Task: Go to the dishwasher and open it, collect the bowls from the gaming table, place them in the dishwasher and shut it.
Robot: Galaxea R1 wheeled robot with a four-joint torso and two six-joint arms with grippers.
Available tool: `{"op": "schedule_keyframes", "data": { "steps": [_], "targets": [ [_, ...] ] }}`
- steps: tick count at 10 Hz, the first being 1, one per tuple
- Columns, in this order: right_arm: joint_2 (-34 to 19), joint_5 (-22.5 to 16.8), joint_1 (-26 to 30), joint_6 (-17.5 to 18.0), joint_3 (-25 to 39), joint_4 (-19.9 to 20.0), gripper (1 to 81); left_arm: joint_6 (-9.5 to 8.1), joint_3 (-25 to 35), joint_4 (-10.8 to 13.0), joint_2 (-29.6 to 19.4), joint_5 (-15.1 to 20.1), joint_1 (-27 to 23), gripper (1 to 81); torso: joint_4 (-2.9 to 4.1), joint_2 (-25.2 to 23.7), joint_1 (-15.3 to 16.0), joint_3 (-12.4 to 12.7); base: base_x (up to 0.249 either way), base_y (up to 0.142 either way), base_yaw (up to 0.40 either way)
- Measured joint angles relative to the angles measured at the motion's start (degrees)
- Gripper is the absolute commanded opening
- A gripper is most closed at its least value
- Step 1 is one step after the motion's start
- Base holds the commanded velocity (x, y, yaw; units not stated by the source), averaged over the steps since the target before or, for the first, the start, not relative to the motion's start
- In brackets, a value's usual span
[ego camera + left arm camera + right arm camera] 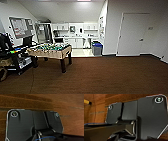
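Head view looks across a brown carpeted room toward a white kitchenette (75, 35) at the far end, where the dishwasher should stand, though no steel front can be made out among the white cabinets from here. Neither the bowls nor a white-topped gaming table can be told apart. A foosball table (50, 51) with a green field stands on the carpet (105, 75) between the robot and the kitchen, a dark cluttered cart (15, 60) beside it, and a blue bin (97, 48) sits by the kitchen entrance near a white door (132, 33). Both wrist views look down at carpet well below the arms; whether either gripper is open or closed cannot be told. Judged from here, the risk is clipping the foosball table's corner or the bin while driving through the narrow entrance.
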Motion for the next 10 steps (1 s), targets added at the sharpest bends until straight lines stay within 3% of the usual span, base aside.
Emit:
{"op": "schedule_keyframes", "data": {
  "steps": [10],
  "targets": [
    [0.3,0.4,-1.1,0.0,-1.2,0.0,81.1,0.0,0.0,0.0,0.4,0.0,0.1,81.1,0.0,-0.1,-0.1,0.0,0.113,0.0,0.0]
  ]
}}
